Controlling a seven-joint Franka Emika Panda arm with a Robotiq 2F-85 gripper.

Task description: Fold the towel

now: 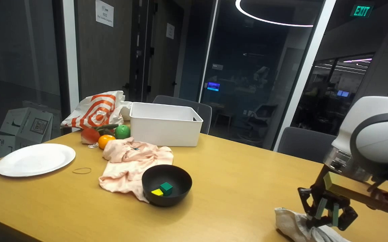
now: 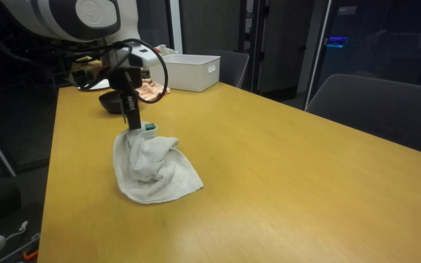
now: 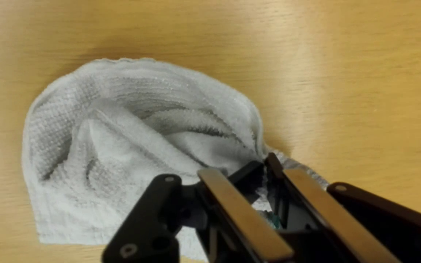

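The towel is white and crumpled on the wooden table. It shows in both exterior views (image 1: 291,223) (image 2: 163,164), and in the wrist view (image 3: 122,157) most of it spreads to the left with a raised curved rim and inner folds. My gripper (image 3: 264,163) has its fingertips together on the towel's edge, with cloth pinched between them. In the exterior views the gripper (image 1: 323,223) (image 2: 133,126) points down at the towel's end. A small green patch (image 2: 149,126) shows at the towel beside the fingertips; I cannot tell what it is.
A black bowl (image 1: 180,188) with green and yellow blocks stands on the table (image 1: 234,188). Beyond it lie a pink cloth (image 1: 126,171), a white bin (image 1: 165,131), toy produce (image 1: 122,131), a plastic bag (image 1: 96,111) and a white plate (image 1: 35,159).
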